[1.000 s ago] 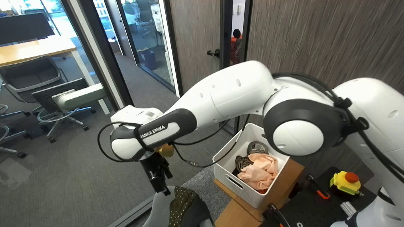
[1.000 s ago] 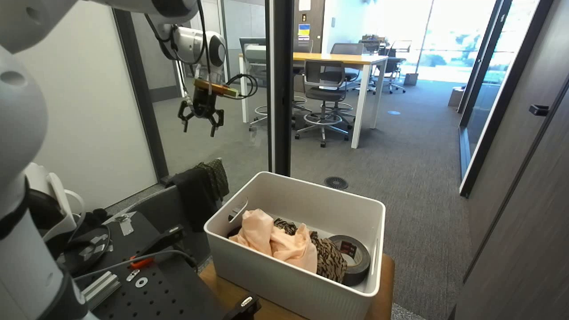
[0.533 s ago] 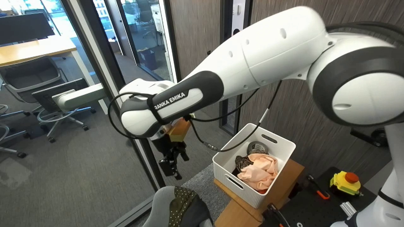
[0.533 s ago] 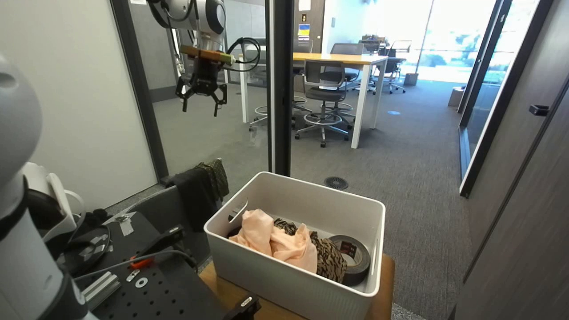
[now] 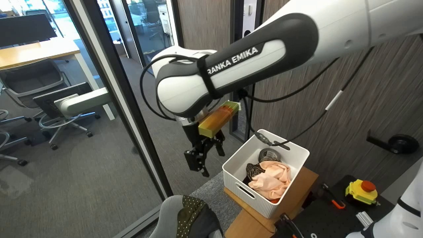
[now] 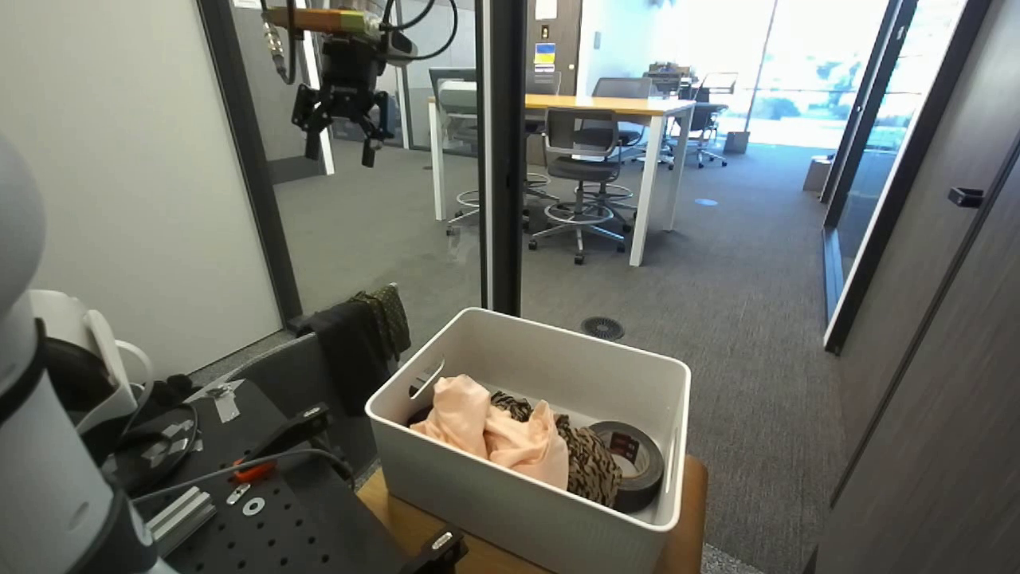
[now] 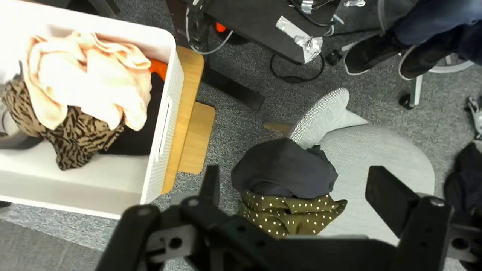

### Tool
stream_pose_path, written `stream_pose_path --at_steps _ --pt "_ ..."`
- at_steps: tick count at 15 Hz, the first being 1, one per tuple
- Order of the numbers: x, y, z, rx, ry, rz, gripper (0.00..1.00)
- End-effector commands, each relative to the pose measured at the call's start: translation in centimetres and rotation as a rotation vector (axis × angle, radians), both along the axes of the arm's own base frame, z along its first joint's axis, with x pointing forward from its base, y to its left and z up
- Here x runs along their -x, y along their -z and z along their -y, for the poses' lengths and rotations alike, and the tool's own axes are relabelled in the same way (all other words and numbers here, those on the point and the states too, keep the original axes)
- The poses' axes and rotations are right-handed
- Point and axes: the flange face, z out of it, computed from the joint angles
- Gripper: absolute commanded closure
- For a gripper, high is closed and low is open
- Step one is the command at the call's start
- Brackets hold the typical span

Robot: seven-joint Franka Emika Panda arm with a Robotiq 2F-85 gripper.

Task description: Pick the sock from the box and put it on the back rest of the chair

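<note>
On wooden surface (image 5: 298, 191), white box (image 6: 510, 518), grey carpet (image 6: 773, 335)

In an exterior view, black perforated counter (image 6: 339, 528): silver tape (image 6: 226, 405) at far corner, black clamp (image 6: 296, 430) at right edge, metal washer (image 6: 247, 509) near aluminum extrusion (image 6: 182, 516), inboard.

The fingers (image 7: 389, 199) have risen farther from the chair (image 5: 169, 213).

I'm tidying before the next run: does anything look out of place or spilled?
Mildly: a roll of tape sits in the white box beside the patterned cloth, a hard item among soft ones. A crumpled silver strip lies at the edge of the black table. No spill shows.
</note>
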Motion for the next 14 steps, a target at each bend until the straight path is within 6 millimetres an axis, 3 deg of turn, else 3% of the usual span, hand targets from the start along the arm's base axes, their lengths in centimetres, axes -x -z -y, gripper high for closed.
stream_pose_path --at_steps 1,6,11,14 --pt "5.2 -3.7 3.4 0.023 0.166 0.1 0.0" --pt "11.1 -7.3 8.0 0.082 0.325 0.187 0.0" --pt "16.7 -9.6 13.2 0.08 0.457 0.259 0.0" --pt "19.0 -10.4 18.0 0.059 0.509 0.286 0.0"
